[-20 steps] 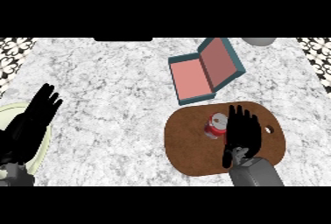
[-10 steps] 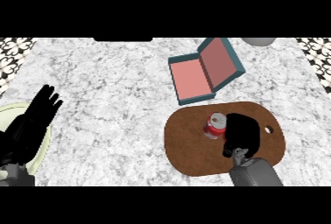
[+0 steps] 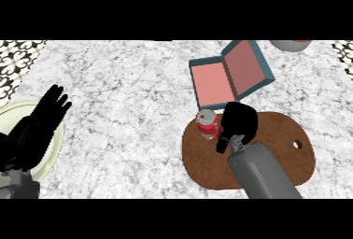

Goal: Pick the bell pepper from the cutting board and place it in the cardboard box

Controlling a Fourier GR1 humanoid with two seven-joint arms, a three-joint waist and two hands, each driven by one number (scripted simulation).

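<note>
I'm at the grasp step: my right robot hand [image 3: 238, 122] curls beside the bell pepper [image 3: 206, 125] at the cutting board's [image 3: 276, 154] ten o'clock edge; I can't tell if it grips. Next: lift toward the cardboard box [image 3: 228, 74] at twelve.

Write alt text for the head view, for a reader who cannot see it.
The right robot hand curls beside a red bell pepper on a round brown cutting board. An open teal cardboard box with pink lining lies beyond; the left robot hand rests open.

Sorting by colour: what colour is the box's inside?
Pink inside the box, with teal walls; head view.
</note>
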